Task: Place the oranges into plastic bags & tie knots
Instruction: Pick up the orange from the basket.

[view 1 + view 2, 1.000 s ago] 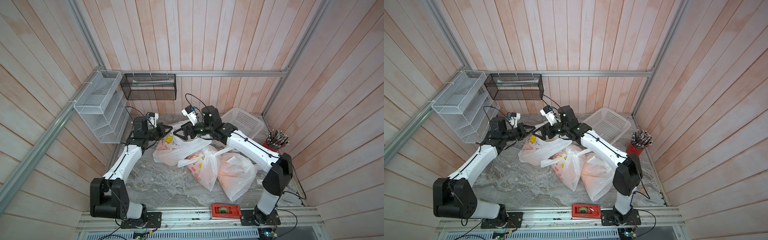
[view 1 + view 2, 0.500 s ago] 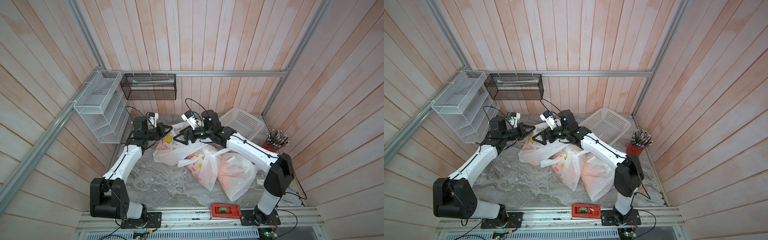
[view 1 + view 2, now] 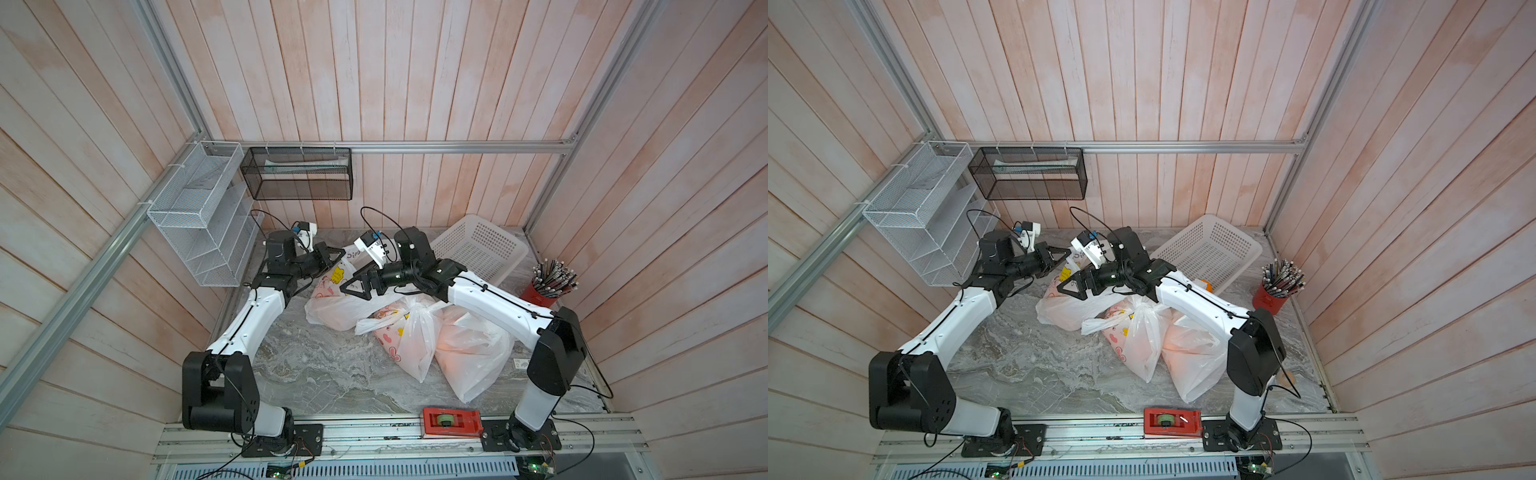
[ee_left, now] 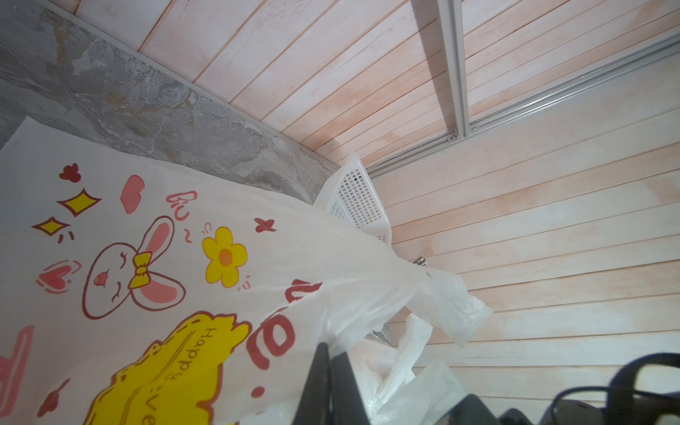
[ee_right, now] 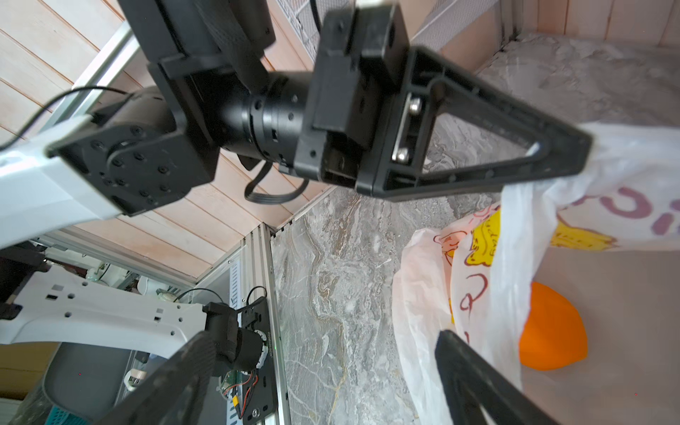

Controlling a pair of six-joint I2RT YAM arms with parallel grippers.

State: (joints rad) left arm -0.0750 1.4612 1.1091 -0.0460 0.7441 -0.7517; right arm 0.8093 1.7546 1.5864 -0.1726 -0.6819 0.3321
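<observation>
Surface: grey marbled tabletop [image 3: 324, 374], level.
Rear bag: white translucent plastic bag printed with a bunny and yellow flowers [image 3: 336, 307], body lying at rear centre.
Middle bag: white printed plastic bag bunched at its top [image 3: 409, 349], touching the rear bag.
Right bag: plain white translucent plastic bag [image 3: 473, 357], against the middle bag.
Basket: white perforated plastic basket [image 3: 478, 249], tilted, rear right corner.
Cup: red cup of pencils [image 3: 540, 295], upright, right edge.
</observation>
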